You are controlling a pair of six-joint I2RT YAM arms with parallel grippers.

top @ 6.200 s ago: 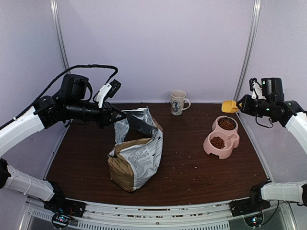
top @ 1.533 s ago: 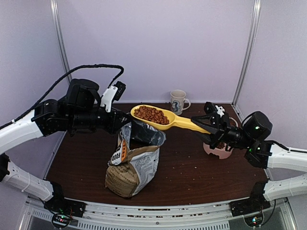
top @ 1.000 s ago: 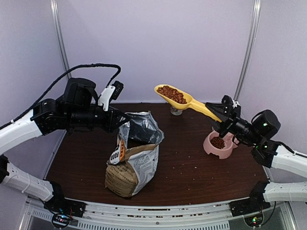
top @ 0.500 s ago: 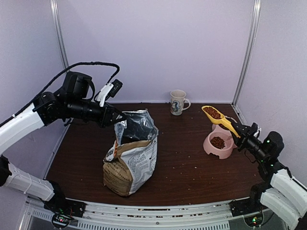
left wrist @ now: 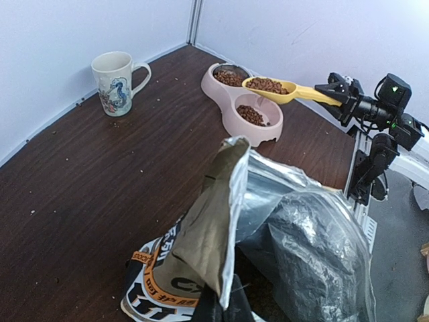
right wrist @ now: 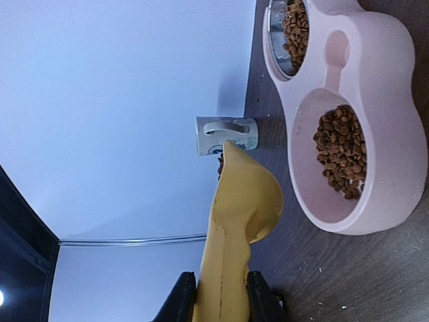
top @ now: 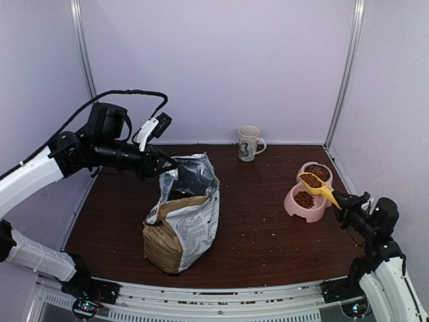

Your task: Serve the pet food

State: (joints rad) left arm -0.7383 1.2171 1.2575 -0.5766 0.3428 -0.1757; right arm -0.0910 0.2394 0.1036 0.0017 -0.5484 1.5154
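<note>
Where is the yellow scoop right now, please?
In the top view the yellow scoop, loaded with kibble, hangs on the right, in the right tool, above the pink double bowl.

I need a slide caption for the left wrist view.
Left gripper holds the brown paper bag open; yellow plastic scoop of reddish kibble hovers over pink double bowl.

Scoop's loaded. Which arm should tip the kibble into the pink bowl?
Right. The right gripper holds the yellow scoop, full of kibble, just above the pink double bowl. The left gripper is across the table, pinching the bag open.
</note>
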